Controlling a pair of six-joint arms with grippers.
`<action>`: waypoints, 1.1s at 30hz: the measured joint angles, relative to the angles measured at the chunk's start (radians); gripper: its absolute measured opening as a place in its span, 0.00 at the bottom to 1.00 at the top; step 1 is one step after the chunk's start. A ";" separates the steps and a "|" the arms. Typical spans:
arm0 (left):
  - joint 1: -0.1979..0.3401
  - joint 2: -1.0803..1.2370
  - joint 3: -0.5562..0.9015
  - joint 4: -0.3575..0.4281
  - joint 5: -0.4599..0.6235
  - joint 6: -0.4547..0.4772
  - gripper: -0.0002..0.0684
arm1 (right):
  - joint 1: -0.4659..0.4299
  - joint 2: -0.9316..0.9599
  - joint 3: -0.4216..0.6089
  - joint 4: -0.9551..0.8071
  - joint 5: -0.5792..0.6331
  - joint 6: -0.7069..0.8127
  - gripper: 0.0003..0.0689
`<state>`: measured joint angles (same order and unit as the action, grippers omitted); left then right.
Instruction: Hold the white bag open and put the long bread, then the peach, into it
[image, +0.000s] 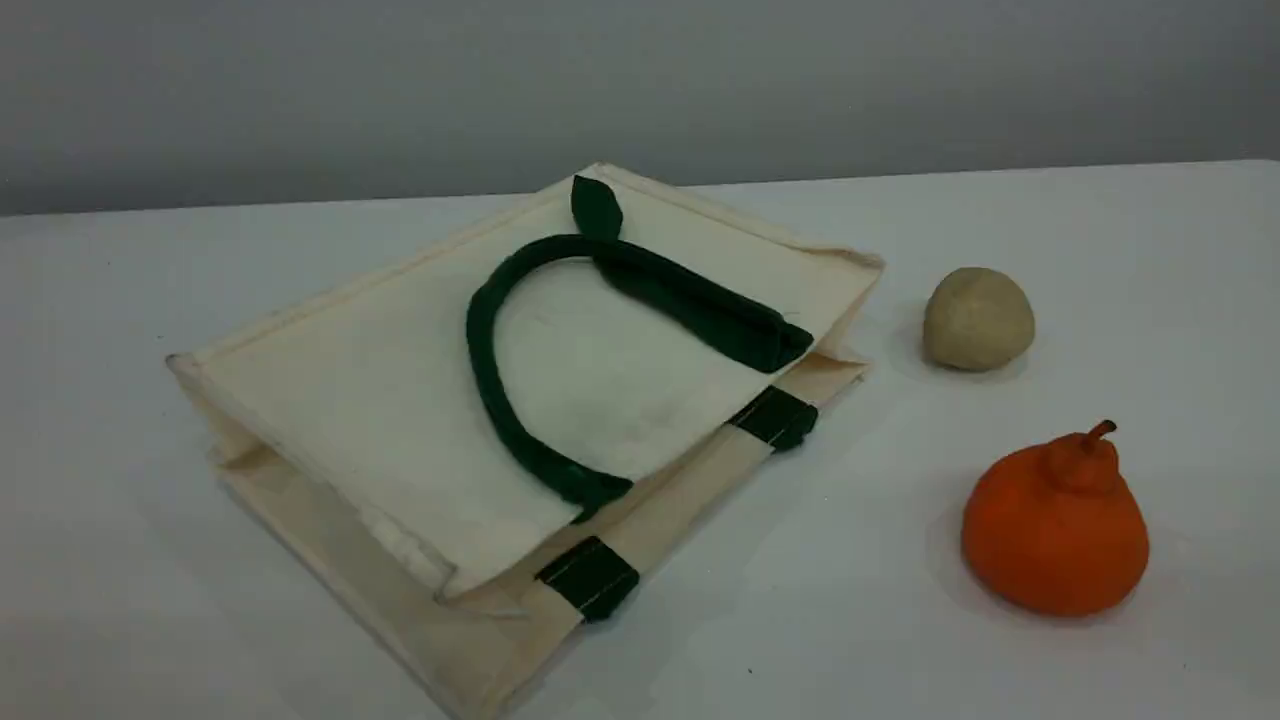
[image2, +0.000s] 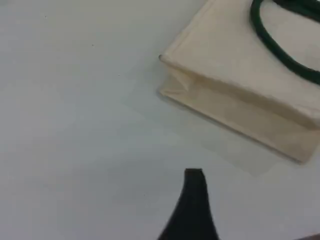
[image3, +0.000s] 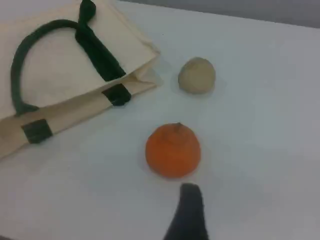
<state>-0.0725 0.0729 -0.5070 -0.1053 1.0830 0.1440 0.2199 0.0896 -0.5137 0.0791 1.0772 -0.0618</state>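
white bag (image: 350, 400): 1 | beige ball (image: 978, 318): 1 | orange fruit (image: 1055, 530): 1

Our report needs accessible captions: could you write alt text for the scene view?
A white bag lies flat on a white table, its dark green handle looped across its top side. To its right sit a beige ball and, nearer the camera, an orange pear-shaped fruit with a stem. No robot arm is in view.

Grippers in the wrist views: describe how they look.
Only one fingertip of each shows. The left gripper's fingertip is black, narrow and flat-ended, widening downward. The right gripper's fingertip is dark, blurred and round-ended. No cables or markings show; the scene view shows no arms.
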 joint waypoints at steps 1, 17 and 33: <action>0.000 -0.006 0.000 0.000 0.000 0.000 0.83 | 0.000 0.000 0.000 0.000 0.000 0.000 0.80; 0.156 -0.074 0.000 -0.001 0.004 0.000 0.83 | -0.313 -0.091 0.000 0.024 0.002 0.000 0.80; 0.119 -0.073 0.000 -0.001 0.003 0.000 0.83 | -0.338 -0.090 0.000 0.026 0.003 0.000 0.80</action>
<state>0.0464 0.0000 -0.5070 -0.1064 1.0858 0.1440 -0.1177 0.0000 -0.5137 0.1051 1.0801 -0.0618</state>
